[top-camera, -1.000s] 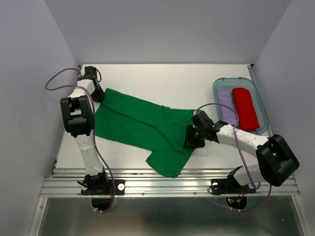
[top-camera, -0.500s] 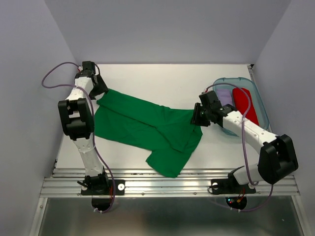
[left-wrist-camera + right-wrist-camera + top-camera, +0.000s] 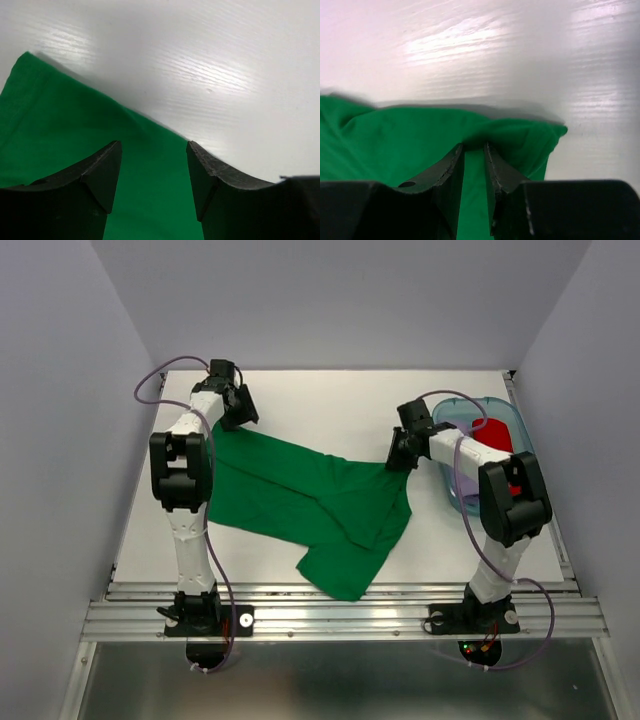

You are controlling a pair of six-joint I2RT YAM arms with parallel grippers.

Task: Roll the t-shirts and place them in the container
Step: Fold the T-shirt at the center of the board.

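Your green t-shirt [image 3: 300, 495] lies flat and unrolled on the white table [image 3: 330, 405]. Its long axis runs slantwise, from the far left down toward the right, and one end of the cloth folds off toward the near edge (that flap points at the arm bases). The far-left end is wide and blunt and the right end stops at a blunt edge.

Your left gripper [image 3: 240, 412] hangs just over the shirt's far-left corner. Its jaws are spread wide with nothing between them, and the wrist view shows only cloth and bare table below.

Your right gripper [image 3: 396, 458] is at the shirt's right edge. Its fingers [image 3: 451, 165] are drawn close together, and the green cloth lies below their tips, with nothing pinched between them.

A clear blue bin [image 3: 500, 402] stands just right of that arm, holding a red t-shirt [image 3: 497, 435]. The arm hides most of the bin's other contents.
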